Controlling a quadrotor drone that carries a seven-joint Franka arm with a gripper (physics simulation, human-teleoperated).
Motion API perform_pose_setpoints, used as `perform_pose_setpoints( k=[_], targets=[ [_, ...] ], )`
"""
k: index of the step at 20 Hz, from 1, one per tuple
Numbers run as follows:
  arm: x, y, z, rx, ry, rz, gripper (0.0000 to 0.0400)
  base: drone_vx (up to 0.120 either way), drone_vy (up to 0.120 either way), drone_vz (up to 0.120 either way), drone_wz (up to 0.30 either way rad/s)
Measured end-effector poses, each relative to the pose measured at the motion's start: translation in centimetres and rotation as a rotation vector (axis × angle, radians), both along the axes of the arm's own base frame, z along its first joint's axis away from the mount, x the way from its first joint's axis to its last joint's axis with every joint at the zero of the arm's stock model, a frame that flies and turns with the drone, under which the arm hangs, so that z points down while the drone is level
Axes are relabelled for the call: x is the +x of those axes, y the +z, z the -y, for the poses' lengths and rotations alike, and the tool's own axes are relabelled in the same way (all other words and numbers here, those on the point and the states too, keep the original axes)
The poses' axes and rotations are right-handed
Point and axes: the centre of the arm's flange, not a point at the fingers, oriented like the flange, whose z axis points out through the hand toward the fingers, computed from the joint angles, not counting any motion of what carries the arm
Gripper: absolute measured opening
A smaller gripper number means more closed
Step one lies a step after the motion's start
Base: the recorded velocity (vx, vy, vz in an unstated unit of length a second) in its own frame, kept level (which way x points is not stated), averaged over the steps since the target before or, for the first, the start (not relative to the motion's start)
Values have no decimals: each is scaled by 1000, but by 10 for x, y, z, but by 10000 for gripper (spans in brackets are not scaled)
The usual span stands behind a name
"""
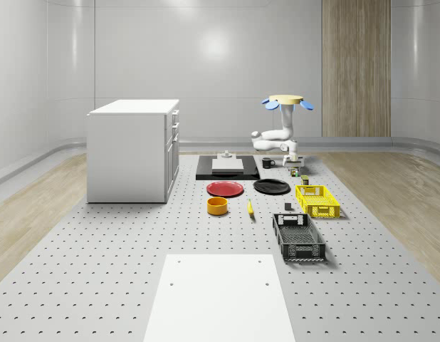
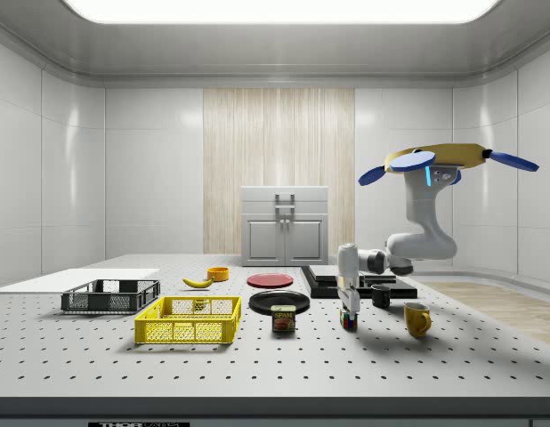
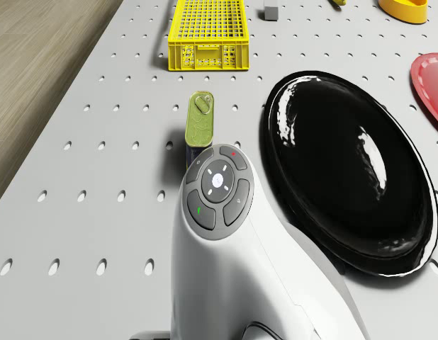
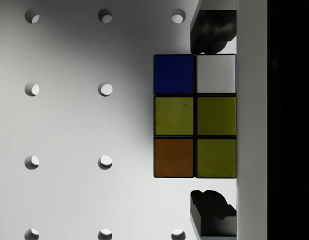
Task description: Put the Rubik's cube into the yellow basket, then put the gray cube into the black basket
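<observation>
The Rubik's cube [image 4: 194, 115] rests on the perforated table, and my gripper [image 4: 212, 120] is open around it. One dark fingertip [image 4: 212, 32] almost touches a side of the cube, while the opposite fingertip stands a small gap off. In the side view the gripper [image 2: 348, 307] points straight down onto the cube [image 2: 348, 321]. The drone [image 1: 286, 103] hovers above the table's far right part. The yellow basket [image 1: 318, 201] sits nearer the front, with the gray cube [image 1: 287, 207] beside it and the black basket [image 1: 298, 237] nearer still.
A tin can [image 3: 199, 120] stands close to the arm, between the Rubik's cube and the yellow basket [image 3: 205, 28]. A black plate [image 3: 346, 170] lies beside it. A yellow mug [image 2: 416, 318], a black mug [image 2: 381, 295], a red plate [image 1: 225, 188], an orange bowl [image 1: 217, 206] and a cabinet [image 1: 133, 149] are around.
</observation>
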Motion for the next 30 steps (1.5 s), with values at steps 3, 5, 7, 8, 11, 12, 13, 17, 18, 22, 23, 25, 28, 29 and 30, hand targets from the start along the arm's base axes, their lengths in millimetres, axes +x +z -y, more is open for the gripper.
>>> perform_pose_setpoints(
  k=[3,5,7,8,11,12,13,17,18,22,23,25,28,29,30],
  targets=[
    [0,2,2,0,0,0,400,0,0,0,0],
    [0,3,4,0,0,0,400,0,0,0,0],
    [0,4,5,0,0,0,400,0,0,0,0],
    [0,6,5,0,0,0,400,0,0,0,0],
    [0,9,5,0,0,0,400,0,0,0,0],
    [0,10,5,0,0,0,400,0,0,0,0],
    [0,10,6,0,0,0,400,0,0,0,0],
    [4,11,6,0,0,0,400,0,0,0,0],
    [6,11,6,0,0,0,400,0,0,0,0],
    [9,12,5,0,0,0,400,0,0,0,0],
    [10,12,5,0,0,0,400,0,0,0,0],
    [11,12,5,0,0,0,389,0,0,0,0],
    [11,12,4,0,0,0,355,0,0,0,0],
    [11,12,4,0,0,0,348,0,0,0,0],
    [12,12,4,0,0,0,343,0,0,0,0]
  ],
)
